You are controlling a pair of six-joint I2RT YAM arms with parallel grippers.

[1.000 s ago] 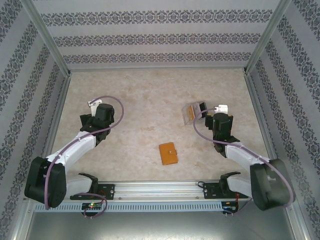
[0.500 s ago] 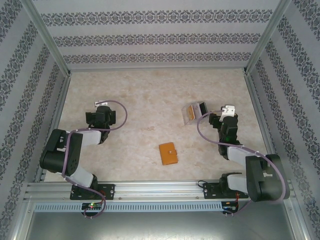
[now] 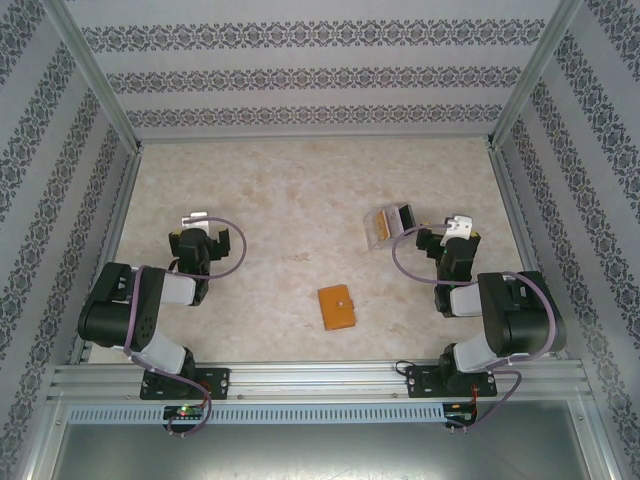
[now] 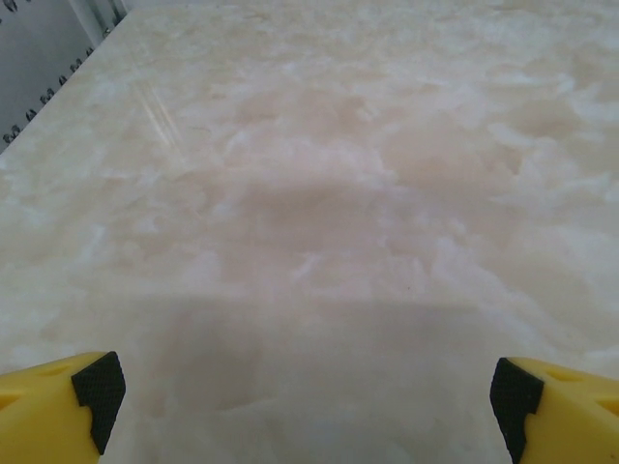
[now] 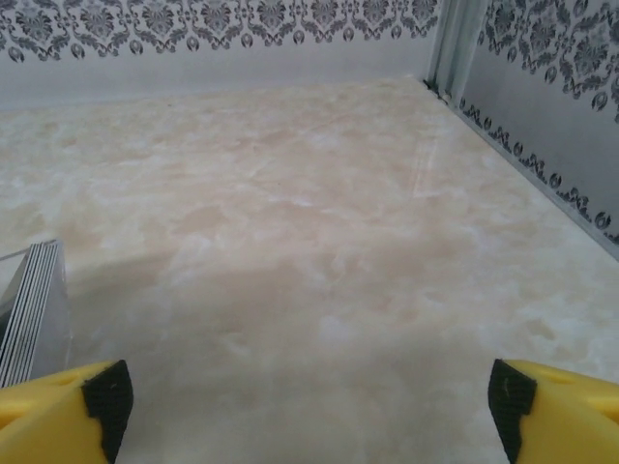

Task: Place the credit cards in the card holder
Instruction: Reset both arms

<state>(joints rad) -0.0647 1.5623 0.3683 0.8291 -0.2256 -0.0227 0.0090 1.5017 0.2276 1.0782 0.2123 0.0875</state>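
From the top camera, the card holder (image 3: 337, 307) lies shut on the desk (image 3: 300, 180), clasp tab closed. It sits between the two arms, nearer to the bases than either set of fingers, and well apart from both. The credit cards (image 3: 401, 217) stand on edge inside a clear plastic box (image 3: 378, 232) just to the left of the right fingers (image 3: 452, 238). The left fingers (image 3: 205, 240) are far off on the other side, with bare desk around them.

From the left wrist camera, the left fingers (image 4: 58, 406) are spread wide, their yellow tips at the two lower corners. Between and ahead of them is plain desk, and they carry nothing.

From the right wrist camera, the right fingers (image 5: 58, 411) are also spread wide and hold nothing. The stacked card edges (image 5: 37, 304) show behind the box's clear wall, just above and beside the left-hand fingertip.

As I judge it, no part of the task is done. Every card I can see is in the box and the holder is unopened, so opening it, drawing out the cards and pocketing them all remain
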